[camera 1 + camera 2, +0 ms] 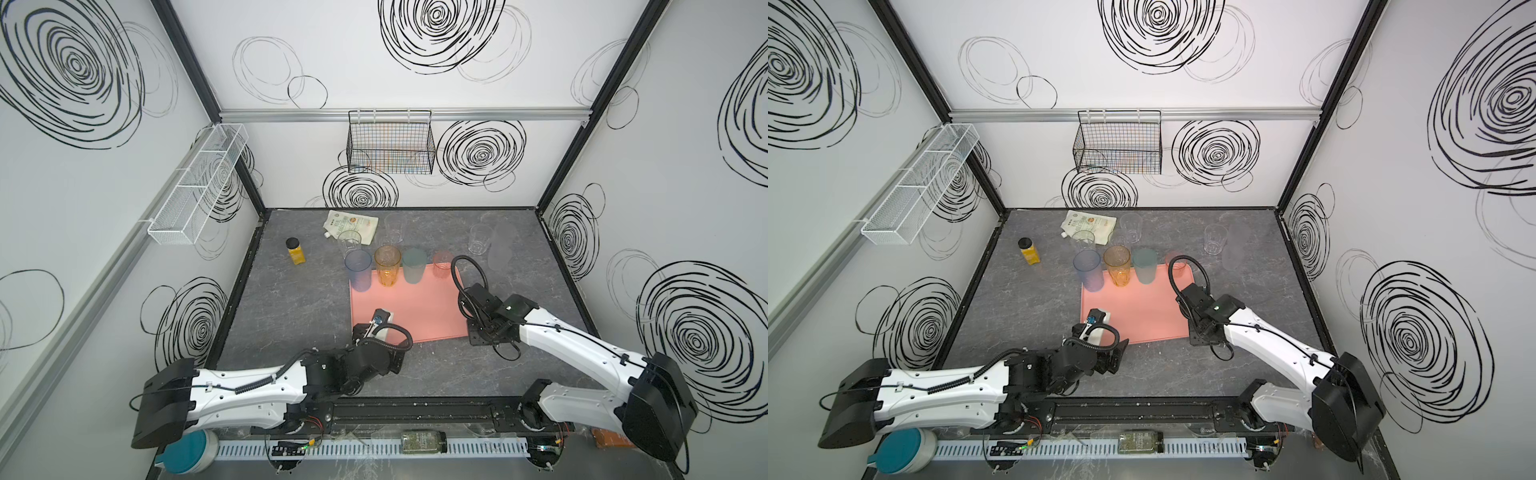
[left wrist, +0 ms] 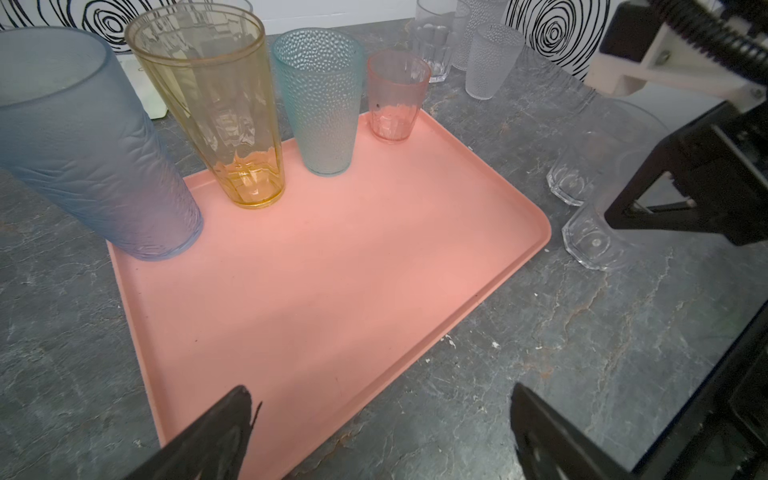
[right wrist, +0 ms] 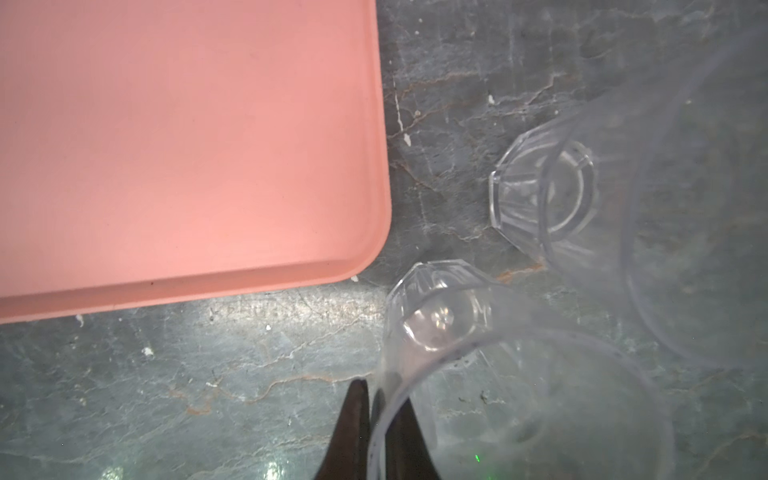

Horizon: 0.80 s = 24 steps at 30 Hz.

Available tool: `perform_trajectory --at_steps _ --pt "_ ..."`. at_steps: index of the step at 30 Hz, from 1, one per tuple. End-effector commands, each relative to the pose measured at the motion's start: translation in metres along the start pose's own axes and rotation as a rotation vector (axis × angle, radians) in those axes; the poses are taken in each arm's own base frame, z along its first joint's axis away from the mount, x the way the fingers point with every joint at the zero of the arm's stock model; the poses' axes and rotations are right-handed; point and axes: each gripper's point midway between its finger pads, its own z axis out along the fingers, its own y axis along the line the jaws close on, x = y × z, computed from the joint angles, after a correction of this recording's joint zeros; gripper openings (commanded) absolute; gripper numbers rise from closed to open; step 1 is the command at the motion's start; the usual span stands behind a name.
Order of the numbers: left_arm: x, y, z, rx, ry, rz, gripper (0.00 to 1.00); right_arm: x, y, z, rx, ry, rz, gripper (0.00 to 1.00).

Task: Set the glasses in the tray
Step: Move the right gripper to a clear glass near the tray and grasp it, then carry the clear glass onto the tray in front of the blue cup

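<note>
Clear glass [image 3: 440, 318] gripped off the tray's [image 3: 208, 166] five-o'clock corner.
Right gripper [image 3: 380, 403], pointing down, pinches its rim; left gripper [image 2: 380, 392] hovers at seven o'clock, jaws wide.

A salmon-pink tray [image 2: 332, 311], veined grey desk [image 2: 582, 353], blue glass [image 2: 95, 158], amber glass [image 2: 220, 116], dimpled teal glass [image 2: 324, 108], pink glass [image 2: 395, 99] and clear glass [image 3: 440, 316] show.

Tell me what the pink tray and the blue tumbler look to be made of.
The pink tray: likely moulded plastic, matte, with soft rounded rim and dull sheen. The blue tumbler: probably frosted plastic, translucent, with a textured, rippled wall; glass cannot be ruled out.
</note>
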Motion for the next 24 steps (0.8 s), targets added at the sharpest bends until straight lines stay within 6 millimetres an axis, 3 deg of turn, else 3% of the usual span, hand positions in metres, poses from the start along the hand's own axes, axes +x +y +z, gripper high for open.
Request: perform_trajectory --at_steps 1,5,10,15,20,24 --pt "-0.012 0.008 -0.004 -0.018 -0.049 -0.024 0.98 -0.016 0.010 -0.031 -0.012 -0.065 -0.032 0.04" --pt "-0.019 0.017 -0.007 -0.032 -0.068 -0.043 0.97 -0.030 0.033 -0.055 -0.042 -0.095 -0.085 0.02" --pt "-0.030 0.051 -0.012 -0.120 -0.068 -0.088 0.96 -0.060 0.096 -0.076 -0.143 -0.154 -0.175 0.02" --pt "-0.030 0.114 -0.021 -0.278 -0.077 -0.297 0.97 -0.084 0.170 -0.071 -0.230 -0.175 -0.263 0.02" --pt "-0.009 0.151 -0.033 -0.346 -0.109 -0.518 0.97 -0.094 0.236 -0.058 -0.269 -0.173 -0.354 0.01" --pt "-0.002 0.182 -0.058 -0.485 -0.165 -0.567 0.95 -0.095 0.276 -0.042 -0.271 -0.150 -0.421 0.01"
